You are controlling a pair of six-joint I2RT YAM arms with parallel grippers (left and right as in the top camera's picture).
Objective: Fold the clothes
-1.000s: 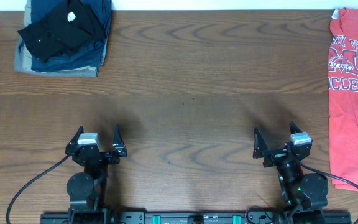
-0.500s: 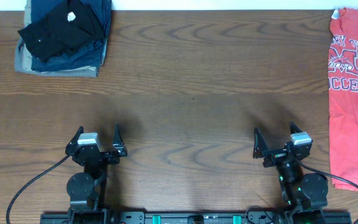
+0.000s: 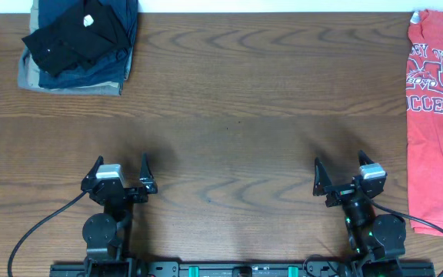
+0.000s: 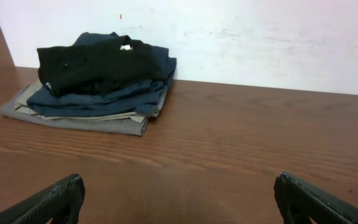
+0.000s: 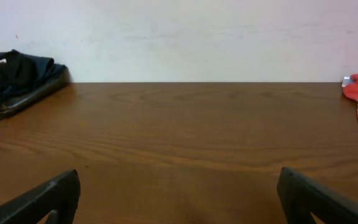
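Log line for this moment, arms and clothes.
left gripper open, empty | right gripper open, empty | black shirt atop denim stack, far-left corner | red T-shirt flat at right edge

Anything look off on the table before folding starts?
Only the black shirt: it lies bunched and askew on the folded denim and tan stack at the far left corner, not spread flat. The red T-shirt lies flat along the right edge. No spills or damage visible.
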